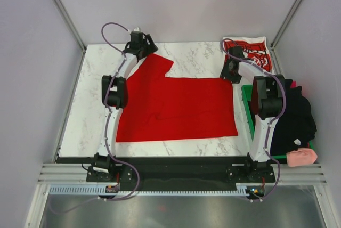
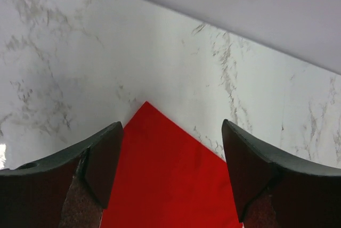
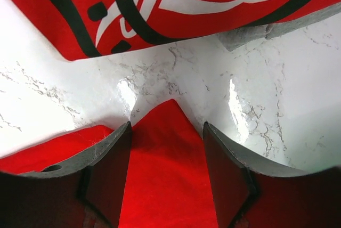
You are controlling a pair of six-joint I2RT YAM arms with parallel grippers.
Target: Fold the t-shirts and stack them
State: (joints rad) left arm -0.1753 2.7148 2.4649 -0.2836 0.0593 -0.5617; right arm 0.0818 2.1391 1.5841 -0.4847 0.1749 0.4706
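**Item under work.** The plain bright red soft-cloth t-shirt (image 1: 181, 108) lay flat on the white marble-patterned table (image 1: 96, 95). Its long axis ran side to side, from one set of jaws across to the other. A sleeve jutted out at the end by the left jaws.

**Left gripper (image 1: 145, 49).** The jaws stood released and spread wide. In the left wrist view a pointed red corner lay squarely between them, its tip just ahead of the fingertips. The rest of the cloth ran back beneath the wrist. Whether the pads bore on the cloth could not be told.

**Right gripper (image 1: 230, 74).** The jaws were likewise released, straddling the opposite far corner of the same shirt. That corner's tip sat just ahead of the fingertips and the body of the cloth lay behind. Beyond the jaws, apart from the red corner across a strip of bare table, lay the folded white t-shirt with red-and-black print and white script.

**Assessment.** Each arm was the nearer to its own corner and nothing was grasped. The shirt's far edge spanned from jaws to jaws, with the whole body lying behind them. The coming move therefore appears to be a paired pinch, drawing that edge back over the cloth. The fold was judged unfinished and the stacking not yet begun.

**Risk.** The pointed corners offer little cloth, so a shallow closure could slip off.
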